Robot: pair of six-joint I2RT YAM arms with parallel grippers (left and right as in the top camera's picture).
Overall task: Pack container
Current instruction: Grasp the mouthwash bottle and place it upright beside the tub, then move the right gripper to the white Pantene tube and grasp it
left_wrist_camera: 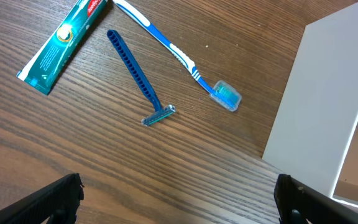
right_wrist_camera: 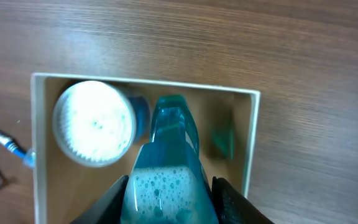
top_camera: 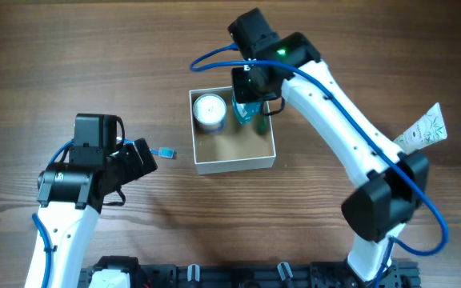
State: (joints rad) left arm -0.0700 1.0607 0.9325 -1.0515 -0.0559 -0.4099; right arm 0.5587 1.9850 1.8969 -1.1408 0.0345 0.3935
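Square white-walled container (top_camera: 232, 146), brown cardboard inside

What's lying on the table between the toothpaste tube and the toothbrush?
A blue disposable razor lies on the wood between the toothpaste tube and the toothbrush. The left wrist view shows it.

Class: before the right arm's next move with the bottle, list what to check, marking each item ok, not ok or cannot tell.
1. Bottle gripped by right gripper: ok.
2. Bottle above container, inside its walls: ok.
3. Bottle clear of jar: cannot tell.
4. Bottle base on container floor: cannot tell.
5. Left gripper open, outside container: ok.
6. Everything packed: not ok; toothbrush, razor and toothpaste lie on table.
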